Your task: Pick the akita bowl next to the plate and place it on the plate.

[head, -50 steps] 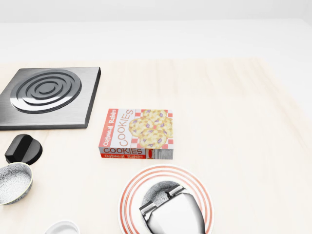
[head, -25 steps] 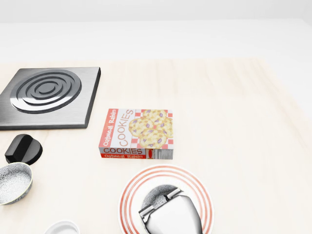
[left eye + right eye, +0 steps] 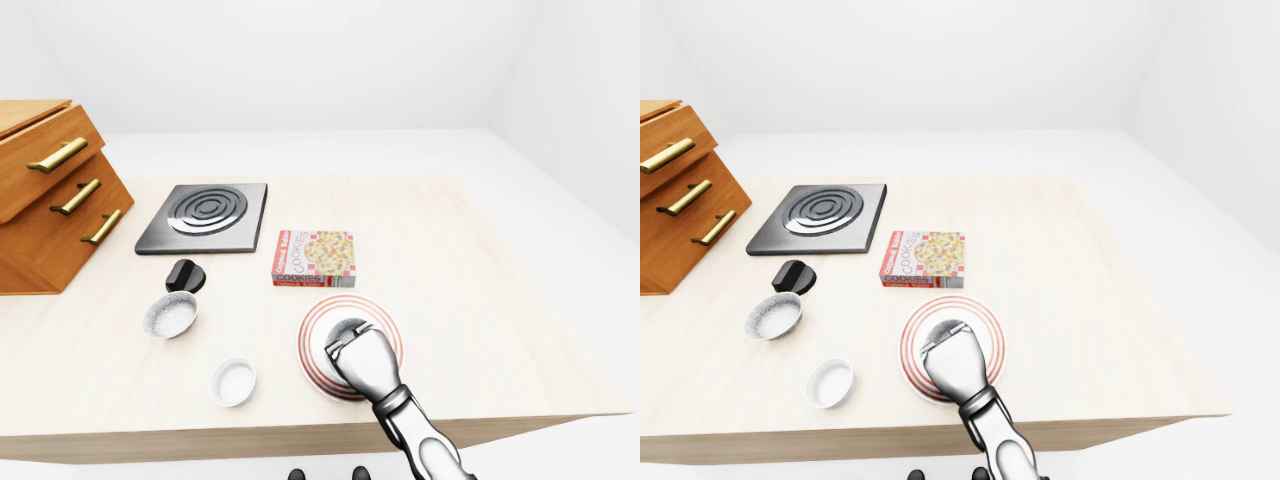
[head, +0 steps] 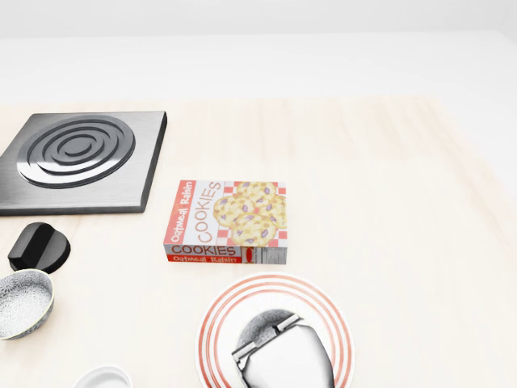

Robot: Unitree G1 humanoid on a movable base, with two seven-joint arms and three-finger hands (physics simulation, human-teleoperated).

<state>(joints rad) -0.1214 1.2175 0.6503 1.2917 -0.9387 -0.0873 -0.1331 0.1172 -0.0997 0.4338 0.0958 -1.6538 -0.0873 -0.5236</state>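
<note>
- Currently the right hand (image 4: 287,360) reaches in from the bottom of the head view and sits over the plate (image 4: 216,327). Its back faces the camera and its fingers are hidden, so I cannot tell whether it grips or is loose.
- Under it, the speckled bowl (image 4: 260,325) lies inside the plate's red rings. It is mostly covered, with only its upper-left rim showing.
- Just above the plate, and apart from it, the cookie box (image 4: 228,220) lies flat.
- Left of the plate in the left-eye view are a second bowl (image 3: 169,315), a black knob (image 3: 185,275) and a small white dish (image 3: 232,381).
- Farther up-left are the burner (image 3: 205,215) and the wooden drawers (image 3: 55,200).
</note>
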